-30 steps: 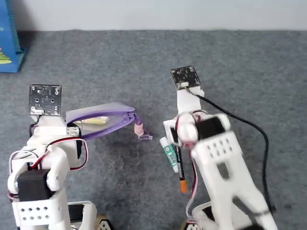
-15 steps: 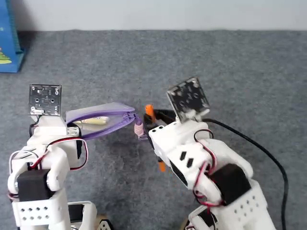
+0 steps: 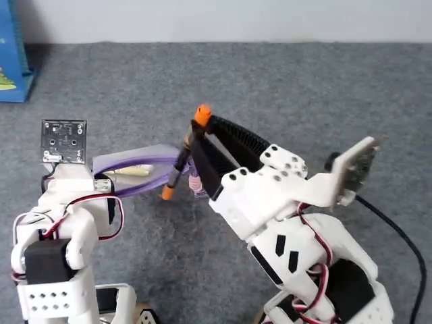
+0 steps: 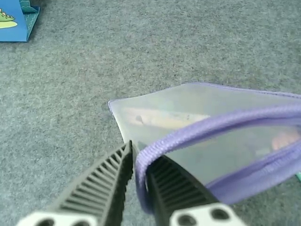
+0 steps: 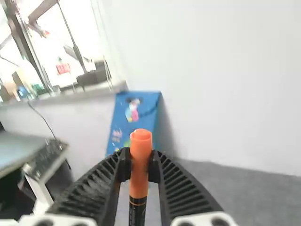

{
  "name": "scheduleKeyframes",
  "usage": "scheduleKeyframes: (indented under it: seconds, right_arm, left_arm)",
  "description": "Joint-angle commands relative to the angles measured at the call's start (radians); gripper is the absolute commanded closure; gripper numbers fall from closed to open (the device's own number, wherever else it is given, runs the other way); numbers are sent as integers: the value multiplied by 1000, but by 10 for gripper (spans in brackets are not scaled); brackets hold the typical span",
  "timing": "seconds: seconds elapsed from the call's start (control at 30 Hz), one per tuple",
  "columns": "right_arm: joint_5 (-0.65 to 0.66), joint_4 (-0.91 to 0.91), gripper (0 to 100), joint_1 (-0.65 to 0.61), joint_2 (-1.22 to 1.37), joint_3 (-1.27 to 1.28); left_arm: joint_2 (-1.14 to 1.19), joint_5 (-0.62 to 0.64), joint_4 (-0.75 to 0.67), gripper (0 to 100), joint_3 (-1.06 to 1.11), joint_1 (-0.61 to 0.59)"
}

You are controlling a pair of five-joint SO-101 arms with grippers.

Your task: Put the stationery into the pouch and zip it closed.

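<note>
A purple translucent pouch (image 3: 138, 170) is held above the grey carpet with its mouth open, a pale yellow item inside it. My left gripper (image 4: 137, 165) is shut on the pouch's purple zipper edge (image 4: 197, 132), holding the mouth up. My right gripper (image 3: 197, 135) is shut on an orange-capped black marker (image 3: 183, 152), raised above the carpet at the pouch's open end. The marker hangs tilted, its lower orange tip near the pouch mouth. In the right wrist view the marker (image 5: 139, 162) stands clamped between the black fingers (image 5: 101, 181). A pink zipper pull (image 3: 196, 182) hangs at the pouch's end.
A blue box (image 3: 11, 50) stands at the far left edge, also seen as a blue box (image 4: 16, 19) in the left wrist view. The right arm's black cable (image 3: 398, 229) trails over the carpet on the right.
The right arm swung the marker toward the pouch and lifted it above the pouch's open end. The left arm has stayed still, holding the pouch.
</note>
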Motion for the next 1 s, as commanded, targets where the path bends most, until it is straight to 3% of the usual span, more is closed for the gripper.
scheduleKeyframes:
  seconds: [0.0, 0.23, 0.63, 0.73, 0.83, 0.97]
  right_arm:
    - [-31, -163, 991, -2, -10, 68]
    - [-26, -539, 991, -2, -10, 376]
    - [-34, -745, 991, -8, -8, 608]
    - [-110, -819, 991, -4, -8, 652]
    - [-160, -832, 991, -7, -8, 672]
    - [-121, -832, 985, -8, -8, 703]
  left_arm:
    - [5, 8, -6, 987, -7, 2]
    - [5, 8, -8, 987, -5, 0]
    - [5, 8, -9, 987, -5, 0]
    - [5, 8, -9, 987, -5, 0]
    - [5, 8, -9, 987, -5, 0]
    - [5, 8, -9, 987, -5, 0]
